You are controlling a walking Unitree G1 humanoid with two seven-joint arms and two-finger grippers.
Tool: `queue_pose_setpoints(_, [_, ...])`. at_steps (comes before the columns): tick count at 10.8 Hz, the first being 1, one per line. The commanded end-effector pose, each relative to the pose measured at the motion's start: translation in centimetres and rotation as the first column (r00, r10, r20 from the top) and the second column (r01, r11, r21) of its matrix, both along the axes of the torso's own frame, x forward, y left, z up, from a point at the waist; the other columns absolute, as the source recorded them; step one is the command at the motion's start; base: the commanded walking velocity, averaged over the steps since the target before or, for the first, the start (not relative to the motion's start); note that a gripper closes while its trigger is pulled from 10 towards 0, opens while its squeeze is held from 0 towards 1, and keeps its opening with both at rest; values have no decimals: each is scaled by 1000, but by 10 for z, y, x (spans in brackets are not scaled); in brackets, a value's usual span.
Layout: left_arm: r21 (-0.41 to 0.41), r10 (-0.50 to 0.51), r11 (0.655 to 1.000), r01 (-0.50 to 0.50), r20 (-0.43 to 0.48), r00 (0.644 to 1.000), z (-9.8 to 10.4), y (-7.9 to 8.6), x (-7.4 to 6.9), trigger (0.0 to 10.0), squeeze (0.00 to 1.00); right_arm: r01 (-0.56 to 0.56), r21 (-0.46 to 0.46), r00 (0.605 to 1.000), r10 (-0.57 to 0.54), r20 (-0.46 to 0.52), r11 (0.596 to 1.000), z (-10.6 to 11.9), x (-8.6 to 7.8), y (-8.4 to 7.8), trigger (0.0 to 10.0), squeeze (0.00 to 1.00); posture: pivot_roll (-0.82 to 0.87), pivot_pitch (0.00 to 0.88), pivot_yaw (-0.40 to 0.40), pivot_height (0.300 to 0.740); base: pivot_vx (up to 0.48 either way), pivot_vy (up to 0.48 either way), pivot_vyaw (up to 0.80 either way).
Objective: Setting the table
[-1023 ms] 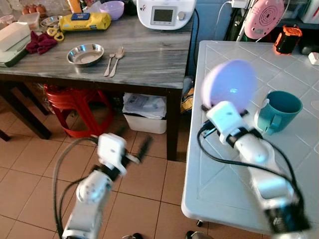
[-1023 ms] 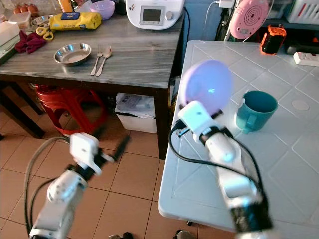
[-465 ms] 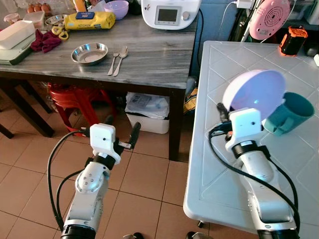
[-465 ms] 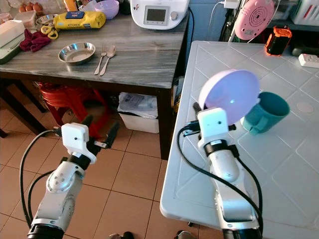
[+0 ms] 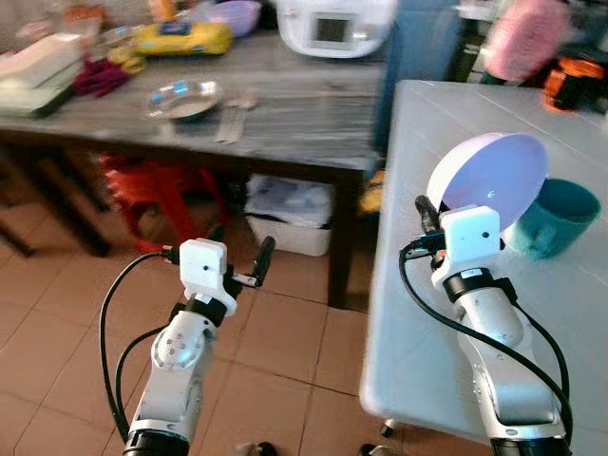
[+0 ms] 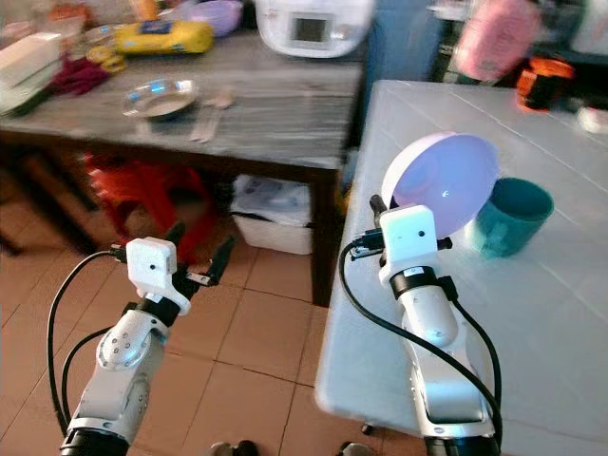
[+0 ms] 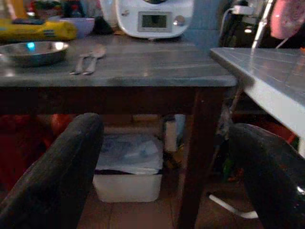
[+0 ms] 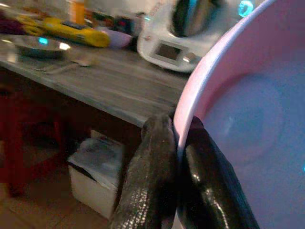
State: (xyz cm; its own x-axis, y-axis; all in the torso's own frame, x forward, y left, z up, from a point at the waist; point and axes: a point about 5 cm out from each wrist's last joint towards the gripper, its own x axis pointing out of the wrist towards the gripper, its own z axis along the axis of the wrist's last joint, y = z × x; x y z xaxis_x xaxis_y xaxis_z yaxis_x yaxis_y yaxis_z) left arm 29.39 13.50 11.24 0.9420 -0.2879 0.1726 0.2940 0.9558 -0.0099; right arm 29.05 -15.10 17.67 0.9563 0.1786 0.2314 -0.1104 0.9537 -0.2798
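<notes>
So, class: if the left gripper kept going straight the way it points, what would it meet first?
Probably the dark table leg, which stands right between the open fingers of the left gripper. The white bin sits beside it under the table; depth is hard to judge.

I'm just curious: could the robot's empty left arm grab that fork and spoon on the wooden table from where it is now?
Probably not yet. The left gripper hangs open over the floor, short of the grey table; the fork and spoon lie further back.
</notes>
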Motion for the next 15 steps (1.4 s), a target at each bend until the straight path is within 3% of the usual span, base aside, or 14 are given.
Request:
queue_pose_setpoints(1, [14, 17, 1000, -17, -6, 1000, -3, 3, -1, 10000, 0, -32, -20, 998, 33, 45, 999, 7, 2, 8, 10000, 0, -142, 138, 66, 740, 0, 330, 0])
queue_pose_setpoints(3, [15, 17, 1000, -16, -4, 1000, -3, 3, -1, 10000, 0, -45, -22, 996, 47, 77, 999, 16, 9, 11, 10000, 0, -138, 139, 66, 740, 0, 354, 0])
queue_pose_setpoints(7, [17, 9, 1000, -9, -6, 1000, -3, 3, -1, 10000, 0, -41, -6, 997, 41, 62, 999, 10, 4, 11, 10000, 0, -141, 144, 69, 740, 0, 388, 0])
queue_pose_setpoints(9, [17, 3, 1000, -3, -5, 1000, -3, 0, 0, 10000, 0, -40, 0, 998, 40, 57, 999, 9, 3, 13, 10000, 0, -143, 144, 70, 740, 0, 392, -694])
queue_pose_setpoints(15, [0, 5, 1000, -5, -2, 1000, -4, -9, 1, 10000, 0, -48, 16, 998, 48, 38, 999, 5, 2, 16, 10000, 0, -147, 140, 66, 740, 0, 413, -133])
